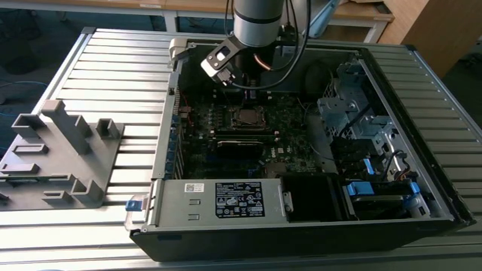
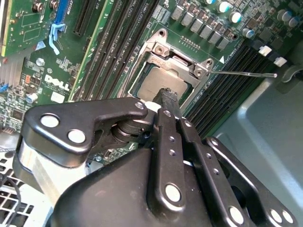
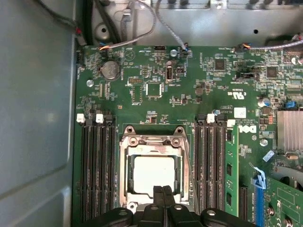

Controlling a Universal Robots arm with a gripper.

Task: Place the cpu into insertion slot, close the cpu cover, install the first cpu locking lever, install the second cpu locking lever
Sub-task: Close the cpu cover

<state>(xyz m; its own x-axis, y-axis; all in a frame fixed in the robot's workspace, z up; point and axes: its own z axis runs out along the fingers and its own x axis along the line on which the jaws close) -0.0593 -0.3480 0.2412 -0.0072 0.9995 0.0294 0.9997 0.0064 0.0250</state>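
Hand point(image 3: 162, 193) clenched, fingers together, nothing in them, tips just over cpu point(image 3: 152, 172) edge. cpu sits in insertion slot point(image 3: 131, 176); cpu cover point(image 3: 151, 141) looks down around it. Chip's probably light, rigid, fragile underneath: grip edges only, press cover's frame.

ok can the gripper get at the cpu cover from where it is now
Probably yes. The gripper hangs just above the cover, with no cable or part between them; the memory slots on both sides lie low.
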